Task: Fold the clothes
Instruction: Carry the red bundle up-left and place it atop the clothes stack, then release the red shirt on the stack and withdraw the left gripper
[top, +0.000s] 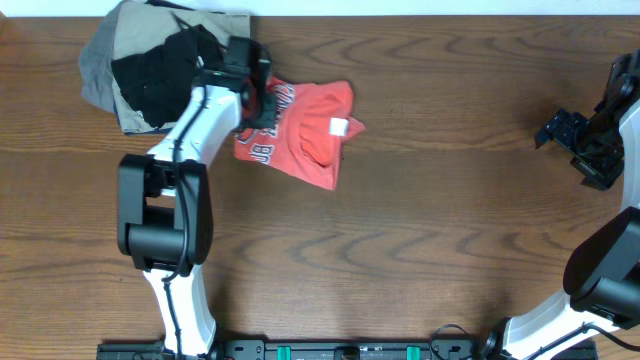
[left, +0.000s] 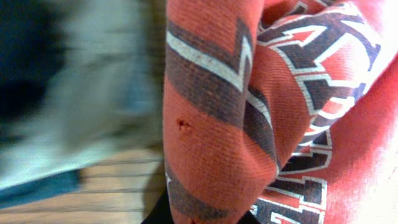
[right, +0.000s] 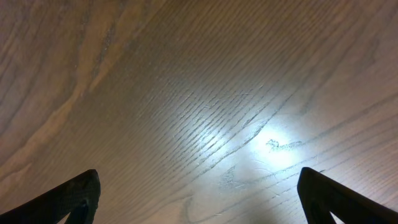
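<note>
The coral-red T-shirt (top: 305, 125) lies crumpled on the table at the back left, its white neck tag (top: 339, 126) showing. My left gripper (top: 252, 95) is at the shirt's left edge, shut on a fold of the red cloth. In the left wrist view the shirt (left: 211, 137) with its dark, white-outlined lettering fills the right part of the frame and bunches between the finger tips (left: 202, 218). My right gripper (top: 572, 135) hangs open and empty over bare wood at the far right; its two dark fingers stand wide apart in the right wrist view (right: 199, 199).
A pile of black, khaki and grey garments (top: 150, 60) sits at the back left corner, right beside the shirt and under my left arm. It shows blurred in the left wrist view (left: 74, 93). The wooden table (top: 450, 220) spans the scene.
</note>
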